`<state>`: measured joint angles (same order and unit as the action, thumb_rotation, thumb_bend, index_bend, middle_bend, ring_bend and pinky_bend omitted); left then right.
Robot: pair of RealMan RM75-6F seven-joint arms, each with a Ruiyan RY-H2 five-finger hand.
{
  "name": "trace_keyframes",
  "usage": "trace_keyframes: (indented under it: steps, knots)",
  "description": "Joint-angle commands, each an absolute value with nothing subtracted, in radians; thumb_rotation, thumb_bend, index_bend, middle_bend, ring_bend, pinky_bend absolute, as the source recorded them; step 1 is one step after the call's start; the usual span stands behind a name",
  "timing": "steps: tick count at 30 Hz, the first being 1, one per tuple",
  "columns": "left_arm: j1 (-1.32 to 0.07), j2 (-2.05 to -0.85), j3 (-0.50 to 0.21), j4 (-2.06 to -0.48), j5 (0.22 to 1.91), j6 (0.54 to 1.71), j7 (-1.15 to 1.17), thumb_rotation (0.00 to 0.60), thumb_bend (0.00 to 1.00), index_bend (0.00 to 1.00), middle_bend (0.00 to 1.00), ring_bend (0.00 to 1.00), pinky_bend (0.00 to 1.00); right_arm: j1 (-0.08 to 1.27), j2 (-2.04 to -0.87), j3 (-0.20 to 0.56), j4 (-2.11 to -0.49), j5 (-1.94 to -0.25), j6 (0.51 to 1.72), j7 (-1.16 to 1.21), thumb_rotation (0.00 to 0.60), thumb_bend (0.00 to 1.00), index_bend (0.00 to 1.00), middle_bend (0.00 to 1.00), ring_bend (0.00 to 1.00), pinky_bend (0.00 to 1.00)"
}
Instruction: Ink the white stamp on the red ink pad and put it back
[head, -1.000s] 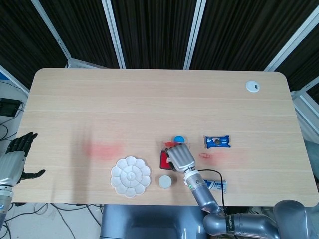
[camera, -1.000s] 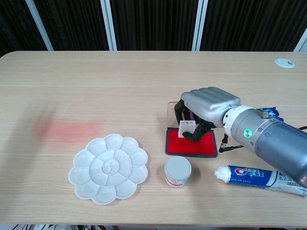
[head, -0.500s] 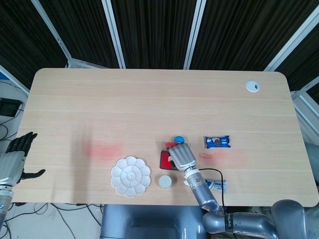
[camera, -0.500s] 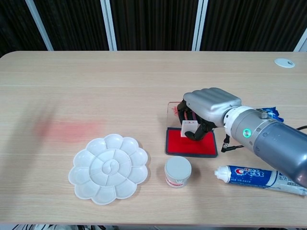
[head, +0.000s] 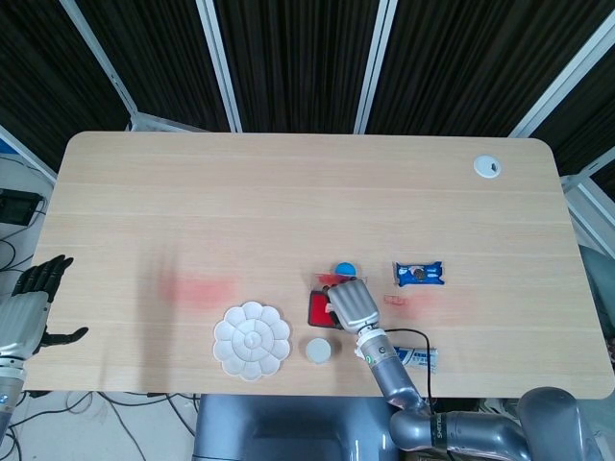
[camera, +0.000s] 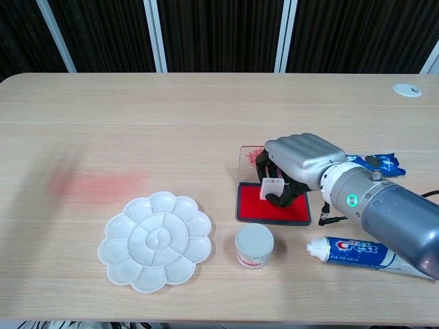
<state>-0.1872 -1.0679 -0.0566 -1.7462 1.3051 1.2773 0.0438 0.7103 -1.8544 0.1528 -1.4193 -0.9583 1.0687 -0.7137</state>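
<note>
A: Chest view shows your right robot hand (camera: 302, 159) curled around the white stamp (camera: 269, 188), upright over the red ink pad (camera: 272, 206), face down.

B: And the risk?

A: Tilt it and you ink one edge only, or drag the pad toward the white jar (camera: 254, 245).

B: Left robot hand (head: 29, 312)?

A: Spread, holding nothing, over the desk's (camera: 206, 123) left edge.

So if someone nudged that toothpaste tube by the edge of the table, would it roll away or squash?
The toothpaste tube lies flat on its side, so it would probably slide, not roll far. Its body looks soft and plump, so it would likely dent under a squeeze. The capped end seems stiffer.
</note>
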Motion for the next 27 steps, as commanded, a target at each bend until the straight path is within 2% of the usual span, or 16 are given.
trace_keyframes:
  steps: [1, 8, 12, 18, 27]
  knots:
    - [-0.187, -1.068, -0.056, -1.747, 1.306, 1.277, 0.044, 0.6, 0.03, 0.0, 0.0, 0.0, 0.0, 0.71, -1.852, 0.154, -1.424, -0.963, 1.072, -0.71, 0.6, 0.63, 0.76, 0.62, 0.51, 0.46]
    - [-0.186, -1.069, -0.055, -1.746, 1.308, 1.281, 0.045, 0.6, 0.03, 0.0, 0.0, 0.0, 0.0, 0.707, -1.821, 0.164, -1.474, -0.992, 1.1, -0.704, 0.6, 0.63, 0.76, 0.62, 0.51, 0.46]
    - [-0.185, -1.069, -0.054, -1.745, 1.31, 1.284, 0.046, 0.6, 0.03, 0.0, 0.0, 0.0, 0.0, 0.691, -1.767, 0.177, -1.537, -1.017, 1.146, -0.702, 0.6, 0.63, 0.76, 0.62, 0.51, 0.46]
    - [-0.182, -1.074, -0.053, -1.742, 1.314, 1.291, 0.053, 0.6, 0.03, 0.0, 0.0, 0.0, 0.0, 0.649, -1.649, 0.155, -1.629, -1.04, 1.182, -0.694, 0.6, 0.63, 0.76, 0.61, 0.51, 0.46]
    - [-0.179, -1.084, -0.053, -1.74, 1.312, 1.301, 0.071, 0.6, 0.03, 0.0, 0.0, 0.0, 0.0, 0.593, -1.542, 0.115, -1.656, -1.046, 1.192, -0.648, 0.6, 0.63, 0.76, 0.61, 0.51, 0.46]
